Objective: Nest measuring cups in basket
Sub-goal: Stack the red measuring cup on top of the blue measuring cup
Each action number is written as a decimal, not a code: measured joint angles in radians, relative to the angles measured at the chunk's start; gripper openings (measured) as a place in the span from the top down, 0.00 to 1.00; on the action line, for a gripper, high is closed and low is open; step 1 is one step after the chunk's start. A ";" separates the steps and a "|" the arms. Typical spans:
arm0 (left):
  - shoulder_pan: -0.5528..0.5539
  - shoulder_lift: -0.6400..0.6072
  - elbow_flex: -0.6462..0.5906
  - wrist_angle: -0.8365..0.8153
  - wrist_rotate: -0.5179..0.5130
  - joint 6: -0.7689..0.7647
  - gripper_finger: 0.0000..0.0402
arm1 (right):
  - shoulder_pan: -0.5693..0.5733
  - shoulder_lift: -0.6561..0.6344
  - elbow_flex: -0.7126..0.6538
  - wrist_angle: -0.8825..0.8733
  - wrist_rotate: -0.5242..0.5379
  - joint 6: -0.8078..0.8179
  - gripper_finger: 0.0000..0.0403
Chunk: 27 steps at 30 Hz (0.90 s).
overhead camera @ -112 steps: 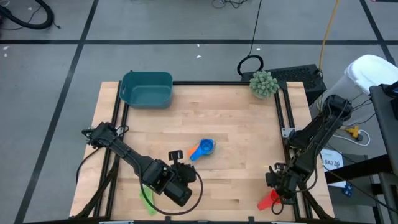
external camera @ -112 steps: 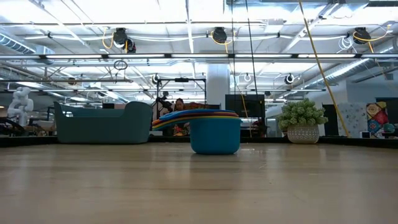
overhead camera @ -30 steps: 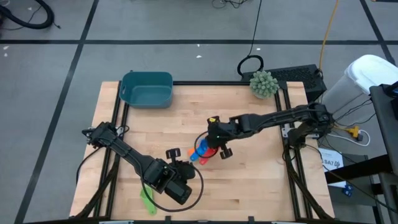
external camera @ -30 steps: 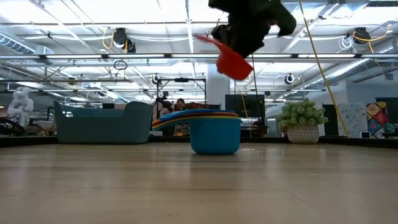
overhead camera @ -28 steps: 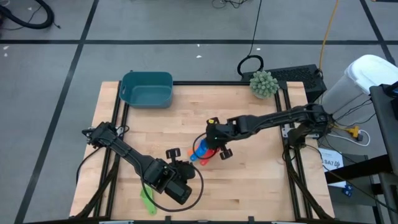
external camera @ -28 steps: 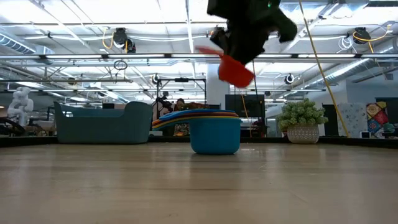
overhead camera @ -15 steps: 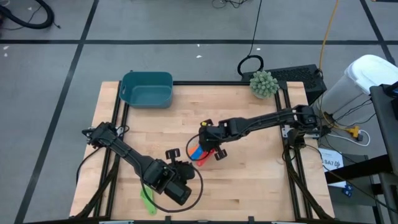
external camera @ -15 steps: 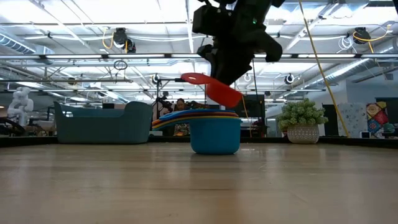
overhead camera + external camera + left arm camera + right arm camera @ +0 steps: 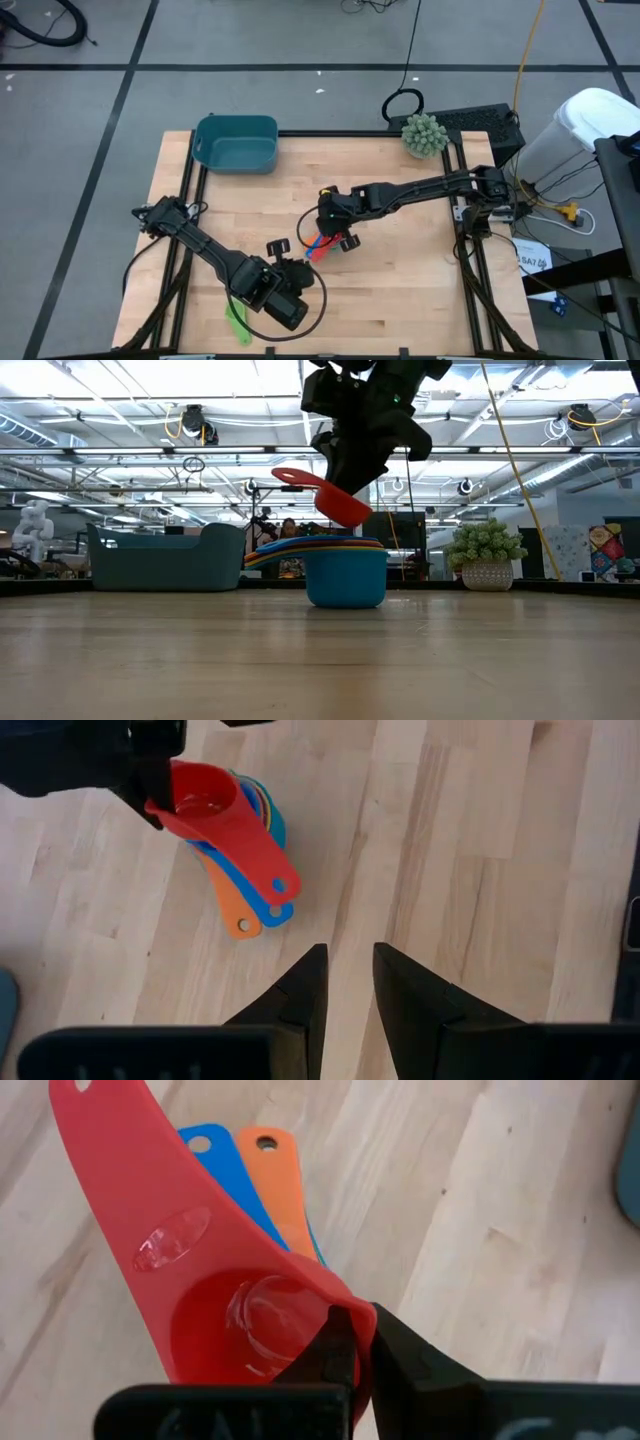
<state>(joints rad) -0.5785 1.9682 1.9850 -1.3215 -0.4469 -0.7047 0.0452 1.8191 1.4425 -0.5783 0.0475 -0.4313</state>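
Note:
A stack of nested measuring cups [image 9: 346, 575] stands on the table's middle, with its blue and orange handles [image 9: 250, 910] fanned toward the left arm. My right gripper [image 9: 352, 1325] is shut on the red measuring cup [image 9: 335, 500] just above that stack. My left gripper [image 9: 348, 980] hovers near the handles, its fingers slightly apart with nothing between them. A green cup [image 9: 238, 322] lies by the near edge, partly under the left arm. The teal basket [image 9: 237, 143] stands at the far left corner. My right gripper pinches the red cup's bowl rim [image 9: 345, 1308], on the side opposite the handle, with one finger inside the bowl and one outside. The fingers slant down from the table's right. The cup hangs clear of the stack, tilted, its handle [image 9: 290, 477] raised and pointing away from the gripper.
A spiky green ball plant in a pot [image 9: 424, 133] stands at the far right corner. Bare wood lies between the stack and the basket and along the near right side.
My right gripper has carried the red cup toward the table's left edge and up, until it is just above the stack. The cup's handle now lies steeper than before. The stack and my left arm have kept still.

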 joint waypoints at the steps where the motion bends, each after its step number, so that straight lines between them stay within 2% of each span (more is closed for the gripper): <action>1: 0.000 0.000 0.000 0.007 0.000 -0.002 0.78 | 0.000 0.000 0.000 -0.001 0.000 0.000 1.00; 21: -0.034 0.000 0.000 0.040 -0.009 -0.032 0.78 | 0.002 0.016 -0.055 0.029 -0.001 0.035 0.96; 27: -0.035 0.000 0.000 0.040 -0.010 -0.036 0.78 | 0.002 0.016 -0.055 0.037 -0.001 0.029 0.88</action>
<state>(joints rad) -0.6132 1.9682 1.9850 -1.2819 -0.4564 -0.7403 0.0475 1.8351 1.3872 -0.5409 0.0467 -0.4025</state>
